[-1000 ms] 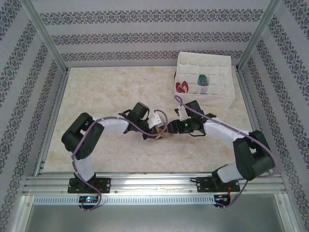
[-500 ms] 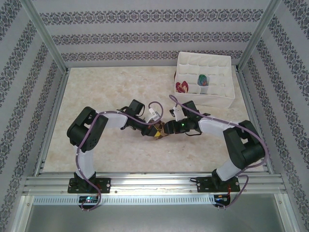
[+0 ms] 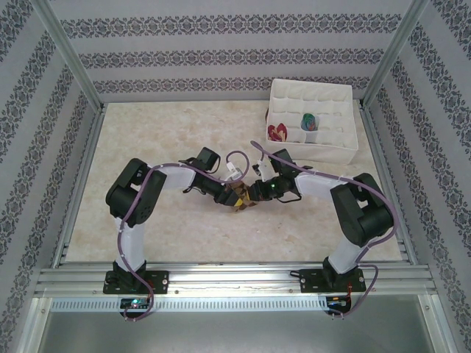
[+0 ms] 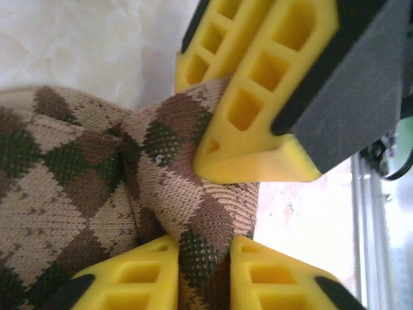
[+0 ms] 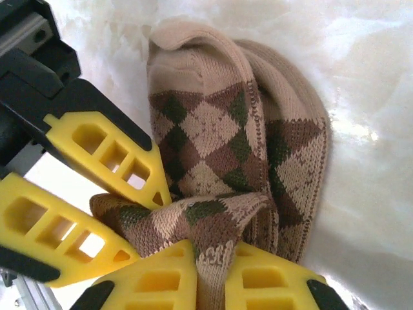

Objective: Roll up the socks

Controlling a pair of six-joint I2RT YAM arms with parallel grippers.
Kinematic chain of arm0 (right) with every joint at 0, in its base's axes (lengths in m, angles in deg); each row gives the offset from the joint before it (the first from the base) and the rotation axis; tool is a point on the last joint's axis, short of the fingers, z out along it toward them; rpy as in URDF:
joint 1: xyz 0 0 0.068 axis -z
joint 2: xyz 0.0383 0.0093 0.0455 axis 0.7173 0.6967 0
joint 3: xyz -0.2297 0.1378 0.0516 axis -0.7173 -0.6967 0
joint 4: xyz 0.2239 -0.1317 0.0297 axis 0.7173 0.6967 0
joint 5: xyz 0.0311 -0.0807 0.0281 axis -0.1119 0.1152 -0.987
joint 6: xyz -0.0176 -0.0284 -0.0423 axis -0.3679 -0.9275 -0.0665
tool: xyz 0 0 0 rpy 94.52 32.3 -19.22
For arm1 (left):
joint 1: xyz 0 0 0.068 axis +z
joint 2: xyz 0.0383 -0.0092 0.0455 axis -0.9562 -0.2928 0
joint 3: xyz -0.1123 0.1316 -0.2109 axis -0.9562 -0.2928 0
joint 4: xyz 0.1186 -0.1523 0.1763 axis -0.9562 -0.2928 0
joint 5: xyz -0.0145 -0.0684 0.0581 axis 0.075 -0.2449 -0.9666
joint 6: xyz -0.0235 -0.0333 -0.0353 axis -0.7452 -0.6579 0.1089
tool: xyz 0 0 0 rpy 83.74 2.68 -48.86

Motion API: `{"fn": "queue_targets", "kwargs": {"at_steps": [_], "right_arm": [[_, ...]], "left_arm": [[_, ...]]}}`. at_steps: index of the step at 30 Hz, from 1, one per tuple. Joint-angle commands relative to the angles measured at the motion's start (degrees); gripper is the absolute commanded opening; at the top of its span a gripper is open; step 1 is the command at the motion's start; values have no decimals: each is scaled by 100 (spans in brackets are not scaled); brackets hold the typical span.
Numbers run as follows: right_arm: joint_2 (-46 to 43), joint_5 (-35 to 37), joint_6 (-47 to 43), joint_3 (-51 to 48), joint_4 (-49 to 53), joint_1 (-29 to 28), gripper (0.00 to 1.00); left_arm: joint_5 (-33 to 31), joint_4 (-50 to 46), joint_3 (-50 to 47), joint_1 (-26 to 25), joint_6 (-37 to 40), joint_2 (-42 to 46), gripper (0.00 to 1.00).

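A brown-tan argyle sock (image 5: pixel 219 135) lies folded on the marble table (image 3: pixel 162 140), mid-table between the two arms (image 3: pixel 245 203). My right gripper (image 5: pixel 211 271) is shut on a fold of its fabric. From the opposite side my left gripper (image 4: pixel 203 271) has a fold of the same sock (image 4: pixel 71 168) filling the space between its yellow fingers (image 4: pixel 122 281). The two grippers nearly touch (image 3: pixel 250 197). In the left wrist view the right gripper's fingers (image 4: pixel 258 110) press on the sock from above. A peach and dark red sock roll (image 3: pixel 278 133) and a striped roll (image 3: pixel 310 121) sit in the white box.
The white divided box (image 3: pixel 346 151) stands at the back right of the table. Patterned walls and metal frame posts (image 3: pixel 70 66) enclose the table. Purple cables (image 3: pixel 235 157) loop over both wrists.
The right gripper has closed on the sock's fold. Both wrists have drawn together over the sock and the right elbow has swung left. The left gripper's hold has loosened slightly.
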Motion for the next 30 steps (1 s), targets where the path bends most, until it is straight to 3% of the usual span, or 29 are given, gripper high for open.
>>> {"fn": "queue_targets", "kwargs": {"at_steps": [1, 7, 12, 18, 24, 27, 29, 30], "right_arm": [[210, 439, 65, 103, 699, -142, 9], [289, 457, 218, 264, 847, -195, 9], [356, 423, 281, 374, 959, -202, 9], [421, 338, 295, 447, 1060, -204, 9], [464, 255, 317, 477, 1123, -202, 9], [491, 220, 334, 478, 1162, -186, 9], [501, 202, 356, 470, 1197, -177, 9], [497, 210, 375, 461, 1229, -171, 9]], "left_arm": [[-846, -224, -310, 64, 663, 557, 27], [-1965, 1660, -1626, -95, 1085, 2024, 35], [-3772, 3337, -2816, -897, 1996, 2953, 47], [-5064, 3617, -2974, -1730, 2846, 2785, 49], [-5530, 3765, -2799, -2111, 3172, 2082, 52], [-5866, 3877, -2724, -2236, 3185, 1646, 45], [-6019, 3839, -2661, -2328, 3175, 1512, 32], [-5929, 3685, -2604, -2342, 3145, 1506, 19]]}}
